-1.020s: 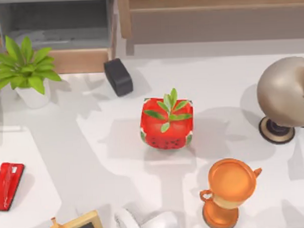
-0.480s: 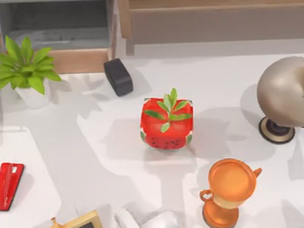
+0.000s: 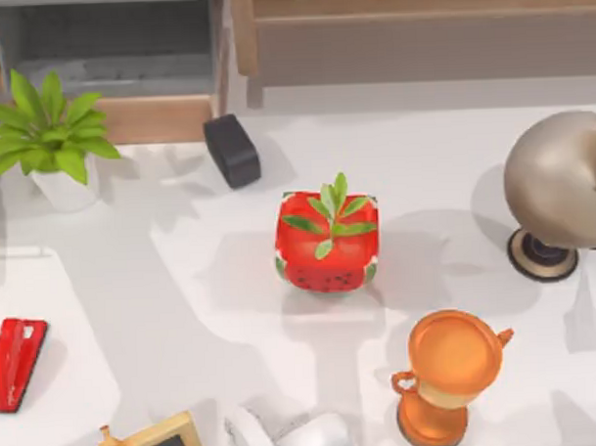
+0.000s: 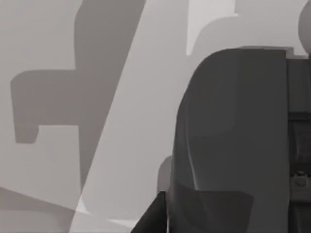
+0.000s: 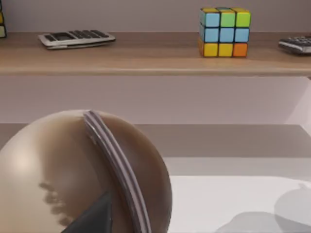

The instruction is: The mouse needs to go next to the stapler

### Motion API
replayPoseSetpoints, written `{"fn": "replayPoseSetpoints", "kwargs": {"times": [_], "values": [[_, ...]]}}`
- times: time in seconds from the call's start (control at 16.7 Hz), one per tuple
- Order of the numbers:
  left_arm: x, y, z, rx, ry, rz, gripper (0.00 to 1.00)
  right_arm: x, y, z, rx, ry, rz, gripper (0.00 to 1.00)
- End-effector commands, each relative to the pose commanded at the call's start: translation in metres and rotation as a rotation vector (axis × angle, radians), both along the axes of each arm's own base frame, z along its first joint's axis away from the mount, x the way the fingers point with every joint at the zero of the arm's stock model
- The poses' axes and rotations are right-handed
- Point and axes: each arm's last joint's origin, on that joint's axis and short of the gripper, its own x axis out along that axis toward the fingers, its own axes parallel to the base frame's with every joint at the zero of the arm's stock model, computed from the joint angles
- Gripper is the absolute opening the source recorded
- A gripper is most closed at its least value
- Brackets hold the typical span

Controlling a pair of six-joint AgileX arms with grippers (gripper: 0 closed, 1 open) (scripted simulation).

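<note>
A small matte black mouse [image 3: 232,150] is lying near the table's [image 3: 183,286] back edge, well apart from the glossy red stapler [image 3: 15,362] sitting at the left edge. Gripper states cannot be told.

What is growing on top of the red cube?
A small green leafy sprig stands up from the red cube. Its leaves cover part of the top, so whatever holds it there is hidden.

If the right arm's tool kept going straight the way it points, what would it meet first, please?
Probably the bronze globe, which sits close ahead in the right wrist view; how near it is stays unclear.
</note>
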Motion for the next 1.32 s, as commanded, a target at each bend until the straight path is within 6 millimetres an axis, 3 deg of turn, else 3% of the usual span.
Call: {"fn": "replayPoseSetpoints", "kwargs": {"times": [0.24, 0.42, 0.66, 0.84, 1.08, 1.32], "values": [[-0.006, 0.003, 0.036, 0.030, -0.071, 0.031, 0.00, 0.000, 0.000, 0.000, 0.000, 0.000, 0.000, 1.00], [-0.014, -0.012, 0.076, 0.058, -0.150, 0.040, 0.00, 0.000, 0.000, 0.000, 0.000, 0.000, 0.000, 1.00], [-0.032, -0.059, 0.127, 0.072, -0.257, 0.011, 0.00, 0.000, 0.000, 0.000, 0.000, 0.000, 0.000, 1.00], [-0.054, -0.106, 0.150, 0.058, -0.312, -0.034, 0.00, 0.000, 0.000, 0.000, 0.000, 0.000, 0.000, 1.00], [-0.092, -0.170, 0.153, 0.017, -0.328, -0.111, 0.00, 0.000, 0.000, 0.000, 0.000, 0.000, 0.000, 1.00], [-0.138, -0.222, 0.125, -0.021, -0.266, -0.194, 0.00, 0.000, 0.000, 0.000, 0.000, 0.000, 0.000, 1.00]]}}
